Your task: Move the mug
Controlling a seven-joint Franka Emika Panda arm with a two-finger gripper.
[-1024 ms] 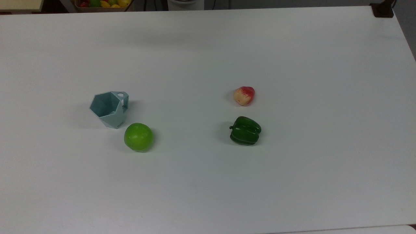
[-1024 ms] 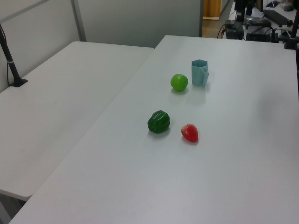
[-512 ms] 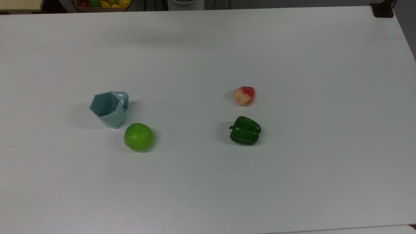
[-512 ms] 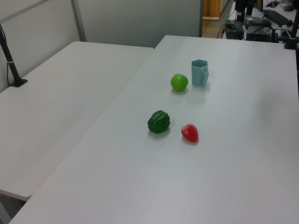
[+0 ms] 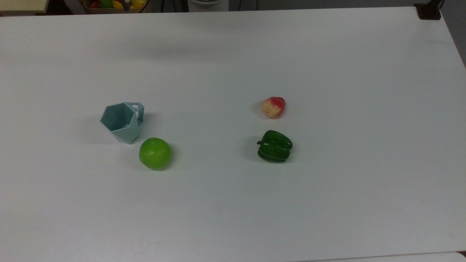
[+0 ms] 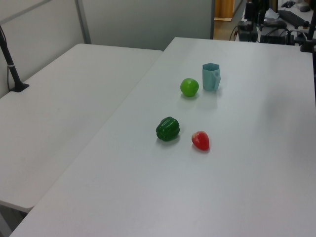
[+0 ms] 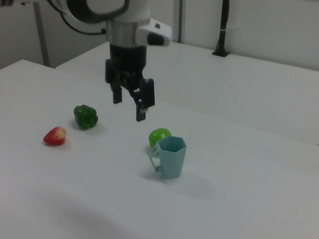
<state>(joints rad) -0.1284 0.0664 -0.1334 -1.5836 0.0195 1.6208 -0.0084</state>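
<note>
The pale teal mug [image 5: 123, 122] with faceted sides stands upright on the white table [image 5: 233, 203], its pierced handle toward the top view's right. The left view has the mug [image 6: 211, 77] far back on the table. In the right view the mug [image 7: 169, 156] stands mid-table with its handle toward the view's left. My gripper [image 7: 129, 102] hangs open in the air with nothing between its fingers, above and to the right view's left of the mug, well clear of it.
A green apple [image 5: 154, 153] lies close beside the mug. A dark green bell pepper [image 5: 275, 146] and a red-and-cream strawberry [image 5: 273, 107] lie further to the top view's right. A second table [image 6: 64, 108] adjoins on the left view's left.
</note>
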